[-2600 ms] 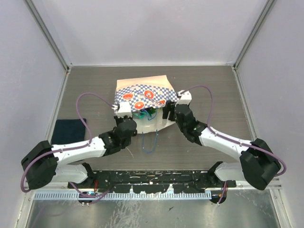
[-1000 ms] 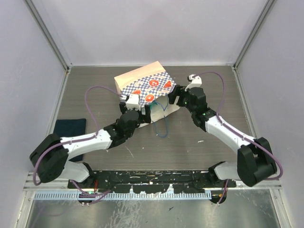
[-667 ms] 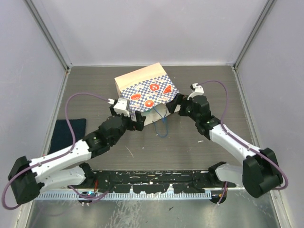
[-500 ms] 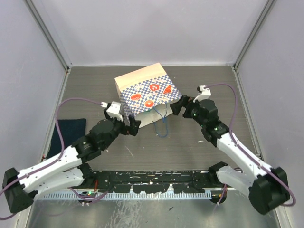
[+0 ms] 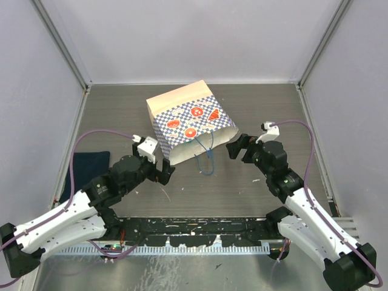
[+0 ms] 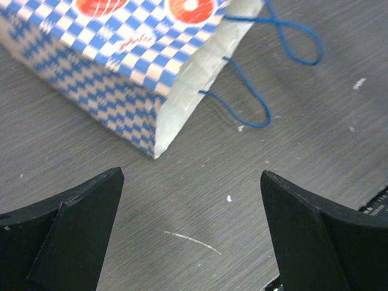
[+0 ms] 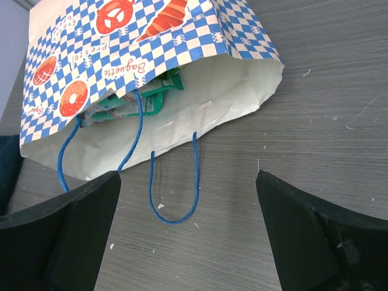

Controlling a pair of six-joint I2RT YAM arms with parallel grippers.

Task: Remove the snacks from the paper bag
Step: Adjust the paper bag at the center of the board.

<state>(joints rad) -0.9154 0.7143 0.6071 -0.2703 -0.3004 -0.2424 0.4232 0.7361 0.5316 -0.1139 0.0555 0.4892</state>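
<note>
The paper bag (image 5: 188,121) lies on its side mid-table, its mouth facing the arms and its blue cord handles (image 5: 206,159) trailing on the table. In the right wrist view the bag (image 7: 121,54) gapes, and teal-green snacks (image 7: 142,100) show just inside the mouth. My left gripper (image 5: 162,170) is open near the bag's left mouth corner, apart from it. In the left wrist view that gripper (image 6: 191,182) hovers over bare table below the bag (image 6: 109,66). My right gripper (image 5: 236,150) is open to the right of the mouth and holds nothing. In its own view it (image 7: 188,179) frames one handle loop (image 7: 176,194).
A dark blue folded cloth (image 5: 85,170) lies at the table's left edge, beside the left arm. Grey walls enclose the table on three sides. A black rail (image 5: 194,230) runs along the near edge between the arm bases.
Both grippers have drawn back from the bag's mouth toward the near edge. The bag has settled flat on the table and stays still. The right gripper has opened wider.
</note>
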